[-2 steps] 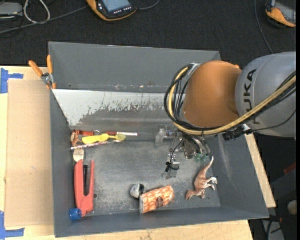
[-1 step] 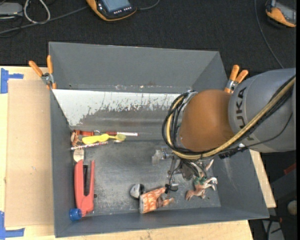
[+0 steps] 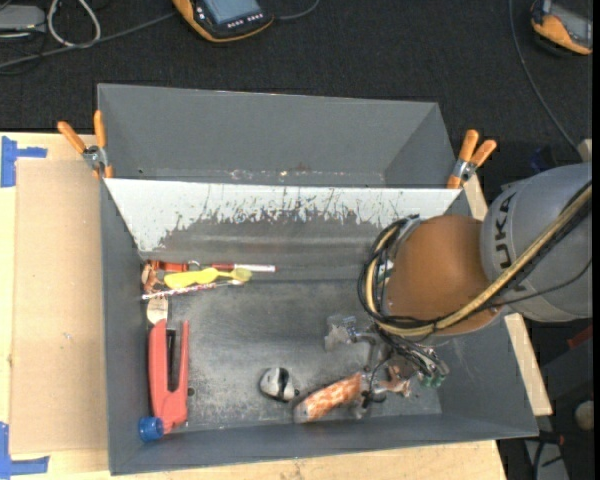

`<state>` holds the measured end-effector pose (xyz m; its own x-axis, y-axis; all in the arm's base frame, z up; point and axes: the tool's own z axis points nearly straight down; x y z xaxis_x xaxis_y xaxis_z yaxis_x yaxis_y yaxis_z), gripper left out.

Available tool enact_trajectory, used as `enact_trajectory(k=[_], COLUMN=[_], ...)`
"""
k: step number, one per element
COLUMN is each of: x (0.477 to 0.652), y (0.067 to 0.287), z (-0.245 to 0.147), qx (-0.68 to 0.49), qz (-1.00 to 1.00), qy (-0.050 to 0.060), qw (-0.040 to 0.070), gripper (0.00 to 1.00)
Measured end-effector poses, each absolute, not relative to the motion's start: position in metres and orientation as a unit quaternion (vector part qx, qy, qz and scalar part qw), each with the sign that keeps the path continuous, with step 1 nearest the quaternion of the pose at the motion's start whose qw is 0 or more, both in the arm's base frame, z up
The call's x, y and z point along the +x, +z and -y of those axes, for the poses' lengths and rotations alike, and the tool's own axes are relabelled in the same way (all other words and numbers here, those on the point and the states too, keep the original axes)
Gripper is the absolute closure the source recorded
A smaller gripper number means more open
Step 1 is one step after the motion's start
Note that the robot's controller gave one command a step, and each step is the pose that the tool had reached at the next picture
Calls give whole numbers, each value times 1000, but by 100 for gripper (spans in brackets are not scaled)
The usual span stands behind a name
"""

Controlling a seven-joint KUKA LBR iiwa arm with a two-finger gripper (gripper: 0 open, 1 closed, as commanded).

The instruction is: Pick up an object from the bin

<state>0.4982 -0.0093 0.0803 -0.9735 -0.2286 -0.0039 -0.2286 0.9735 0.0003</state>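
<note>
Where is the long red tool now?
In the camera view, the long red tool lies along the left wall of the bin, just below the yellow thing.

In the bin (image 3: pixel 280 148), pliers (image 3: pixel 168 376) lie left, a round lump (image 3: pixel 276 383) front-centre, an oblong thing (image 3: pixel 328 398) beside it.

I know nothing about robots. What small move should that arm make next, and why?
Probably a slight shift toward the camera view's left, then down. The end effector hangs low at the right end of a speckled orange oblong thing lying on the bin floor near the front wall. Centring over it should give a surer grasp, away from the small grey-white lump beside it.
</note>
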Motion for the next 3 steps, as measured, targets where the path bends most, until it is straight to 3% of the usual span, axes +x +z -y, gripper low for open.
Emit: enact_trajectory(k=[1, 2, 3], x=[477, 477, 481], y=[70, 70, 138], z=[-45, -44, -41], qx=[-98, -98, -108], qz=[-995, -995, -994], qy=[3, 3, 3], qw=[-4, -5, -8], gripper=[100, 100, 100])
